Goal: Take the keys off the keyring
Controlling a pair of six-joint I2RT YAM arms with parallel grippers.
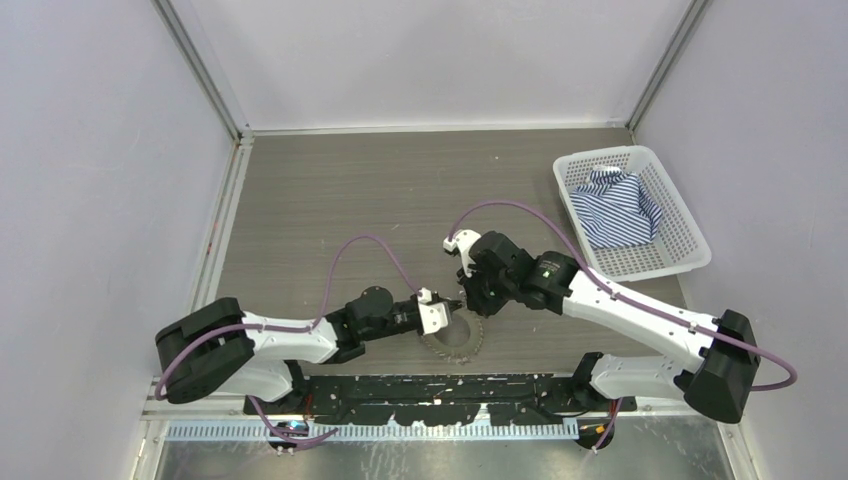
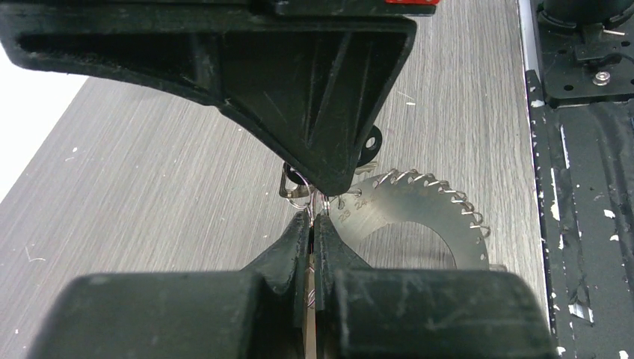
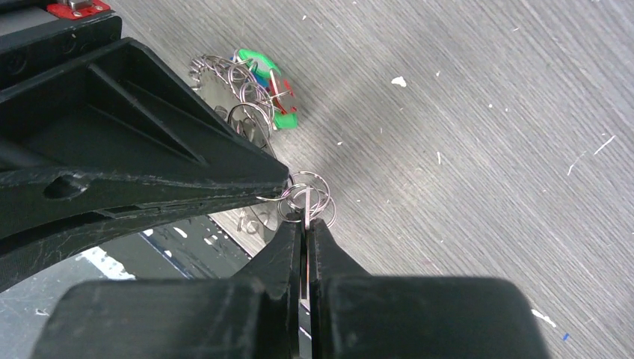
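A grey wood-grain tabletop (image 1: 400,190) is enclosed by plain pale lilac-white wall panels (image 1: 100,150), joined by silver aluminium corner posts (image 1: 203,75). A white slatted plastic basket (image 1: 603,153) holding a blue-and-white striped cloth (image 1: 615,205) is set at the right edge, under even light.

One marking to call: small stamped characters on the flat face of the keyring (image 2: 407,217), up by its toothed rim in the left wrist view. They look like digits, but they're too faint and tilted to read for sure. Nothing legible in the top or right wrist views
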